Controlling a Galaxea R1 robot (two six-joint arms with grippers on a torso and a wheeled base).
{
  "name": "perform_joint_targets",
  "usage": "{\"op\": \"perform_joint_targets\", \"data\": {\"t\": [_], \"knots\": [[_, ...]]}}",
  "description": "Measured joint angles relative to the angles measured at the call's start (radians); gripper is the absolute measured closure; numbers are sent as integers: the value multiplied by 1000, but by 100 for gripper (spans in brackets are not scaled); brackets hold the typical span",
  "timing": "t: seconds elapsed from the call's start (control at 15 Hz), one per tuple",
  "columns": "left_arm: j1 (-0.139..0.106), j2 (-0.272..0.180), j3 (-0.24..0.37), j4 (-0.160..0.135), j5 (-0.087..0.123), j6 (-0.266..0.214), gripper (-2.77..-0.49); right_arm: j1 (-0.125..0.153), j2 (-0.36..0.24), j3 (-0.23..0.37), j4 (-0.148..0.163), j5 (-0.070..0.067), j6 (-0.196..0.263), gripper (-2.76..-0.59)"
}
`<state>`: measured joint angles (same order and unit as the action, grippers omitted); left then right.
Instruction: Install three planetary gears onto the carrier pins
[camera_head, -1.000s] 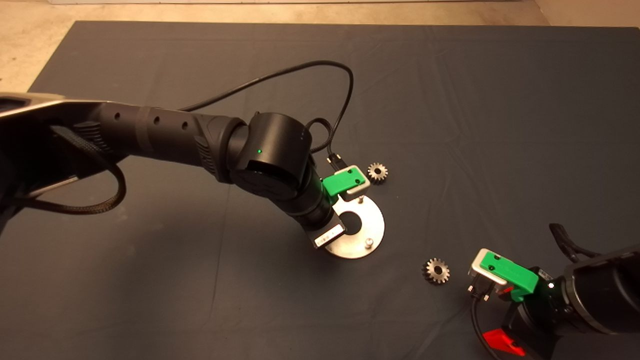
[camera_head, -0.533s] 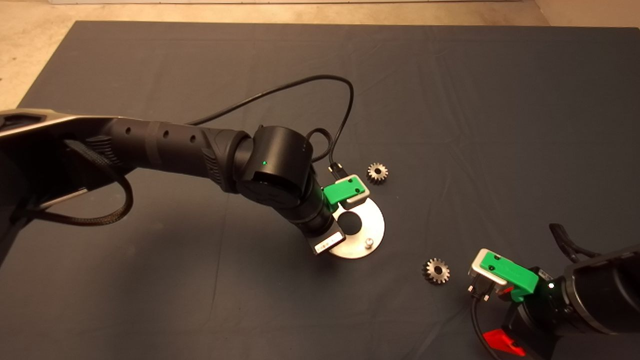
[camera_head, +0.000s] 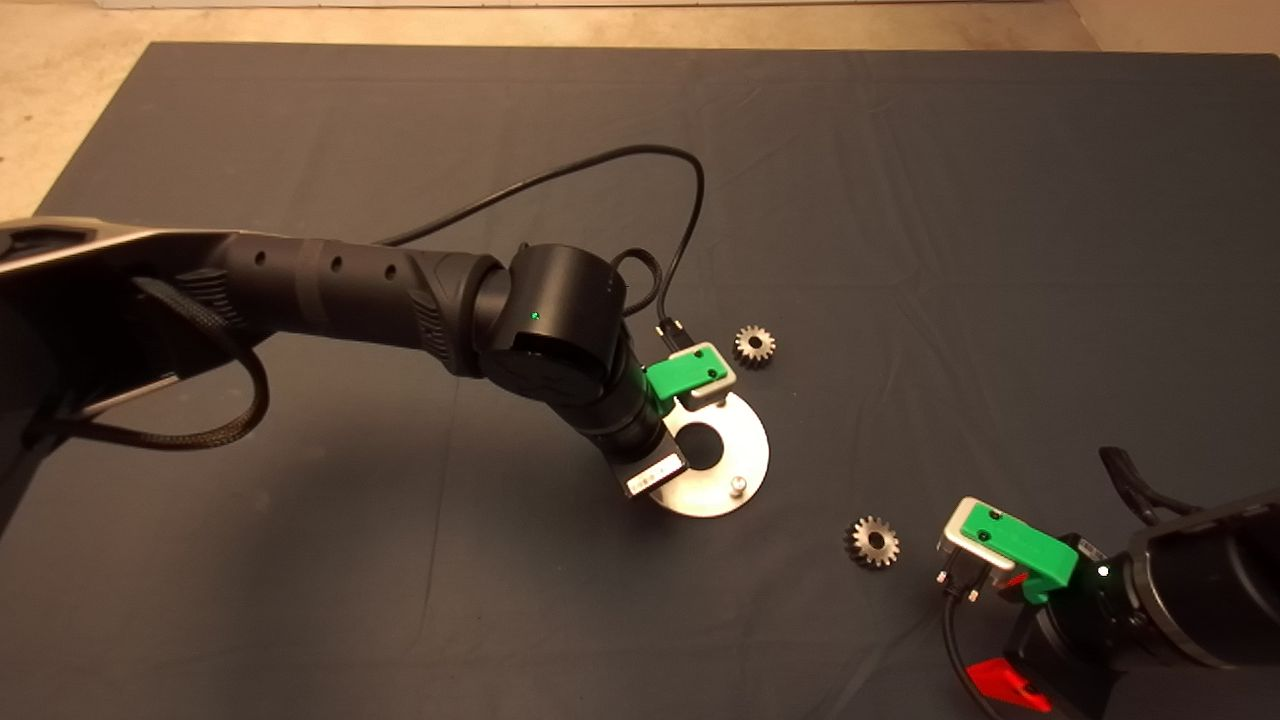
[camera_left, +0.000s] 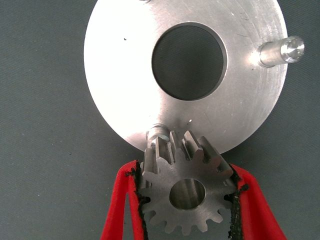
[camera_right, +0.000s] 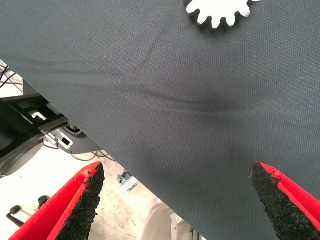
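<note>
My left gripper (camera_left: 186, 173) is shut on a planetary gear (camera_left: 186, 192), held by its toothed rim between the red fingers. The gear hangs at the edge of the silver disc (camera_left: 125, 70), its teeth right beside one carrier pin (camera_left: 159, 134) and off to one side of it. A second pin (camera_left: 282, 51) stands bare across the disc. In the head view the left arm covers the disc's (camera_head: 745, 445) left part. Two more gears (camera_head: 755, 345) (camera_head: 872, 542) lie flat on the mat. My right gripper (camera_right: 175, 200) waits open at the lower right.
A black cable (camera_head: 560, 180) loops above the left wrist over the mat. The loose gear nearest the right gripper shows in its wrist view (camera_right: 217, 10). The mat's edge and the floor with equipment (camera_right: 45, 130) lie beyond.
The left arm has shifted slightly over the disc, still holding the gear. The right arm and both loose gears have not moved.
</note>
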<state>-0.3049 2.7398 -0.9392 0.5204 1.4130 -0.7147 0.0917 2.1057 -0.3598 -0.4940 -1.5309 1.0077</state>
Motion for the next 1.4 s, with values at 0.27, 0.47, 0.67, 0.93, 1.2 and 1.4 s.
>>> {"op": "perform_joint_targets", "data": {"t": [0.27,0.47,0.67,0.93,1.2,1.4], "knots": [[0,7,-11,0,-2,2,-60,0,0,0,0,0,0,-218],[0,9,-20,0,-4,2,-60,0,0,0,0,0,0,-218],[0,9,-21,5,-4,2,-60,0,0,0,0,0,0,-218],[0,9,-32,22,-4,3,-60,0,0,0,0,0,0,-218],[0,9,-36,24,-5,5,-60,0,0,0,0,0,0,-218],[0,10,-36,24,-7,5,-60,0,0,0,0,0,0,-218]]}}
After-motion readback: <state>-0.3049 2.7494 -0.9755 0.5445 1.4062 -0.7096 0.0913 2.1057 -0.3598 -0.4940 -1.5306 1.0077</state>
